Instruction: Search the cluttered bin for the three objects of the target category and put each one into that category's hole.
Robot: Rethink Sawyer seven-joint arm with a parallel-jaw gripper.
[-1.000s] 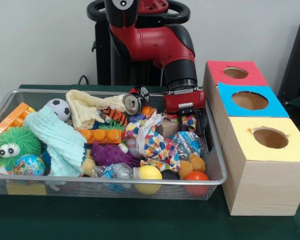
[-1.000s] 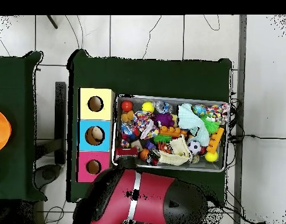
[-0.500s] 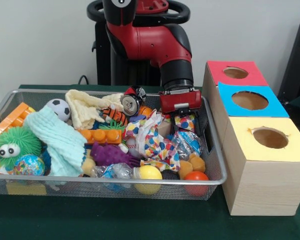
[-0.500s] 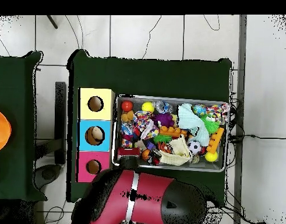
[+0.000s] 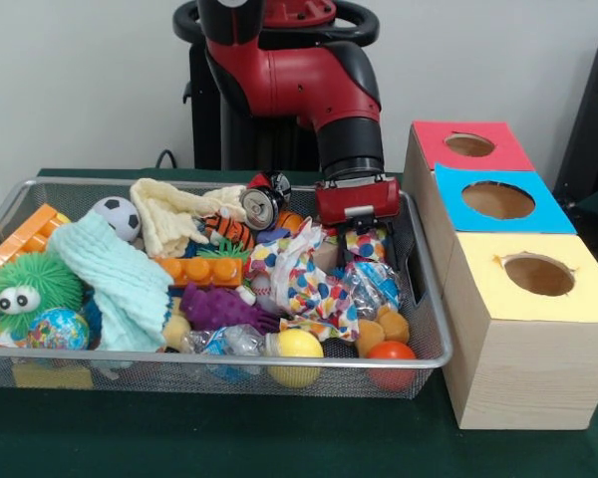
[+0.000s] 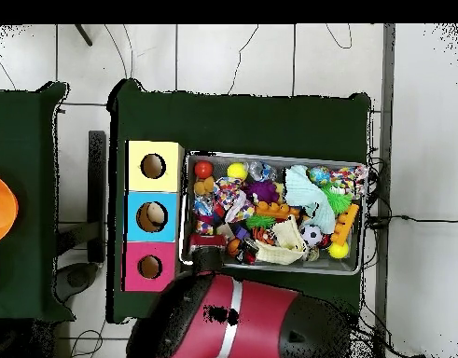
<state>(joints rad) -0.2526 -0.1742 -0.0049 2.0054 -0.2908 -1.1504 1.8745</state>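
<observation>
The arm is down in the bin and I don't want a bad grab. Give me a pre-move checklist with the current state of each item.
1. Gripper inside the wire bin, clear of its rim: ok; it sits among the clutter at the box end.
2. Fingers open or shut: open.
3. Something already in the grip: cannot tell.
4. What lies directly beneath: crinkly wrapped toys and a confetti-print cloth; the exact target: cannot tell.
5. Red hole, blue hole and yellow hole unobstructed: ok.
6. Path from bin to the boxes free: ok.
</observation>
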